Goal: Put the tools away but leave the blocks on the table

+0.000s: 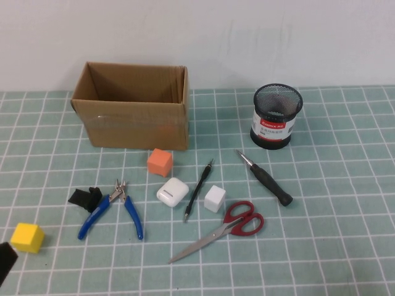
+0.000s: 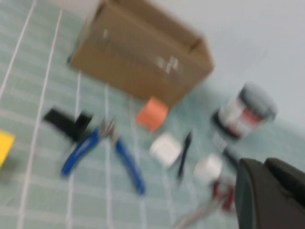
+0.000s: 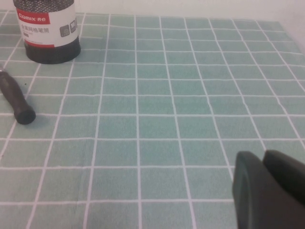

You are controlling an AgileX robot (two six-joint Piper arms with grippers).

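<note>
On bench (image 1: 345,246): pliers (image 1: 111,209), scissors (image 1: 225,229), screwdriver (image 1: 266,178), stick tool (image 1: 199,190), none stowed. Left gripper (image 2: 267,191) over near-left corner, right gripper (image 3: 269,188) over bare mat; fingers pressed together, empty.

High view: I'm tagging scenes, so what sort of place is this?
Probably a lab tabletop set up for sorting: a grid mat, a cardboard box, a mesh pen cup, against a bare wall.

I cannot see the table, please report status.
Left gripper shut, near corner. Right gripper shut, off to the right. Pliers, scissors, screwdriver untouched. Nothing blocking.
</note>
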